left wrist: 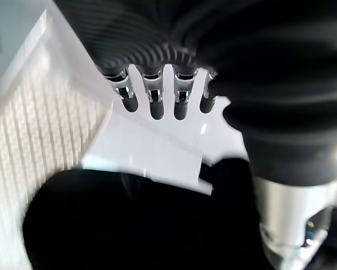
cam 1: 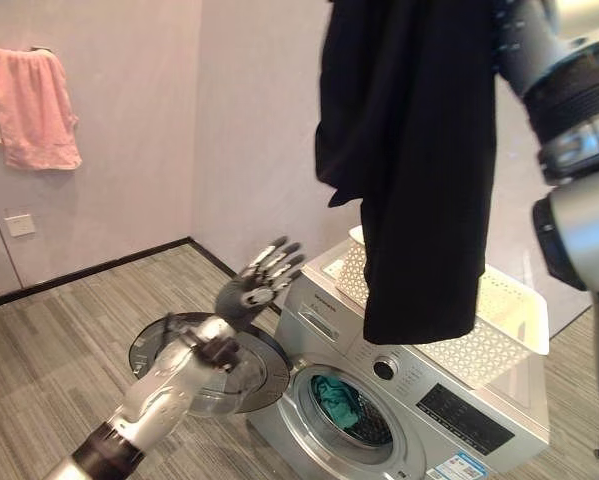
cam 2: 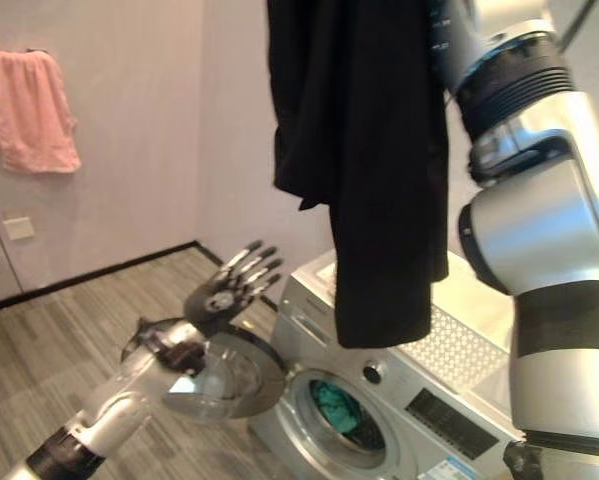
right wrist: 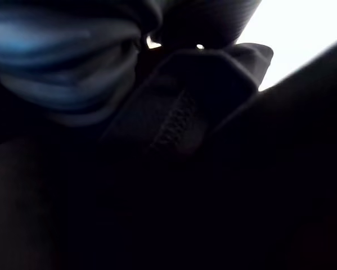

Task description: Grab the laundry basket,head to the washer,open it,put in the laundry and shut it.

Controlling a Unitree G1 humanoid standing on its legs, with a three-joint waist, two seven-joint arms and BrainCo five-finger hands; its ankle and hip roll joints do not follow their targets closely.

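Your left hand (cam 1: pixel 257 285) is raised with its fingers (left wrist: pixel 154 101) straight and spread, holding nothing. It hovers just above the washer door (cam 1: pixel 241 372), which is swung wide open beneath and behind the hand, and beside the front corner of the washer (cam 1: pixel 399 400). Below and to the right of that hand is the round drum opening, with a teal garment (cam 1: pixel 337 402) already lying inside.

The black garment (cam 1: pixel 414 170) hangs to the right of your left hand, draped down from the raised right arm. Its lower hem dangles over the white laundry basket (cam 1: pixel 499 320), which sits on top of the washer. The right wrist view is dark with black cloth pressed close, so you cannot tell how the right hand's fingers stand, though the garment appears to hang from there.

Far to the left of your left hand, a pink towel (cam 1: pixel 31 105) hangs on the wall, with a white wall plate (cam 1: pixel 20 224) below it.
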